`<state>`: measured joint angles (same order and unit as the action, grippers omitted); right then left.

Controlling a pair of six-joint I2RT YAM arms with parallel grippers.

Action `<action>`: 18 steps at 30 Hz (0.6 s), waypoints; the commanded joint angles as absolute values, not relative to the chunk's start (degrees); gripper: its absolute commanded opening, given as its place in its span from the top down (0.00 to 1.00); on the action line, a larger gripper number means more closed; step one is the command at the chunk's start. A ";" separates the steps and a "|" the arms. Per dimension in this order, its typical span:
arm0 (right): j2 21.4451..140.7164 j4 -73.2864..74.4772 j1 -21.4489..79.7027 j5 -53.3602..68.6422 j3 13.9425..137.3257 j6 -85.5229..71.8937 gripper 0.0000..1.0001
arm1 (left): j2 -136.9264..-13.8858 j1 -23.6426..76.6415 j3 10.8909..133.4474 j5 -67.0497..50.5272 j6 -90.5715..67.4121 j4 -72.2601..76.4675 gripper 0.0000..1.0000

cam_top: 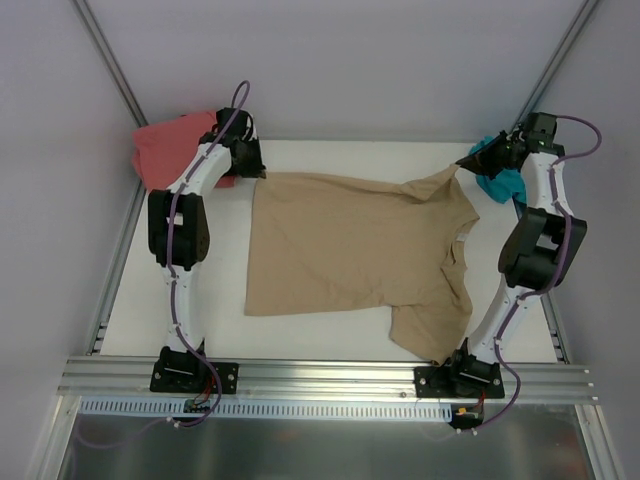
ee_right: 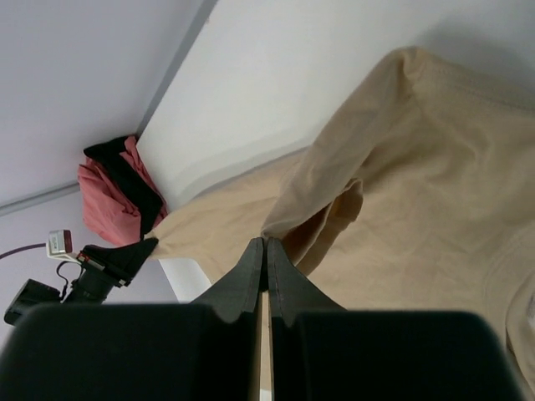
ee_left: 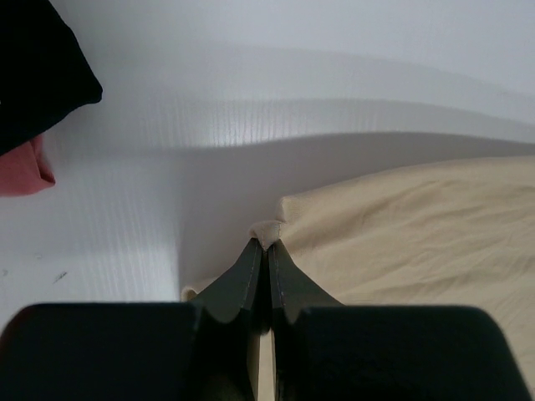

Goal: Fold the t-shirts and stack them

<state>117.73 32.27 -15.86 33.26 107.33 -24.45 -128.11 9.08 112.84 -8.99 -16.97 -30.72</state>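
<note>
- Looks like the spread-it-flat step to me. The tan t-shirt (cam_top: 340, 250) lies opened out sideways across the middle of the table (cam_top: 300, 335), hem to the left and collar to the right. No fold has been made in it yet.
- The left gripper (cam_top: 258, 172) is at the shirt's far-left corner. In its wrist view the jaws are pressed together with a small nub of tan hem pinched right at the tips (ee_left: 266, 244). So it's fully clamped on cloth.
- The right gripper (cam_top: 468, 163) is at the far-right side, holding the far sleeve. Its jaws are also squeezed together, with a tuck of tan fabric caught at the tips (ee_right: 264, 242). The cloth runs fairly taut along the far edge between the two grips.
- The near sleeve flops out toward the near edge, close to the right arm's base, and it's a bit rumpled.
- The other shirts are parked out of the way. The coral-pink t-shirt (cam_top: 165, 150) is bunched in the far-left corner by the left arm, and the black t-shirt (ee_left: 33, 75) is on top of it. The teal t-shirt (cam_top: 505, 185) is in the far-right corner behind the right arm.
- My guess for the next move is to lay that far edge down flat and let go of it. Both grips need to move together and level, or the soft cloth will skew and wrinkle.
- I'd also tidy the near sleeve so it doesn't get trapped lumpy.
</note>
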 commanded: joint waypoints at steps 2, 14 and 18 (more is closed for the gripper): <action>109.69 36.47 -15.64 33.49 104.77 -20.22 1.00 | -120.94 9.67 109.96 -10.20 -17.23 -30.06 1.00; 98.44 40.42 -15.64 32.35 94.67 -17.84 0.99 | -114.17 10.11 103.10 -11.69 -17.58 -28.48 1.00; 94.58 41.83 -15.64 31.56 89.23 -16.44 1.00 | -112.77 10.46 101.17 -12.04 -17.67 -27.86 1.00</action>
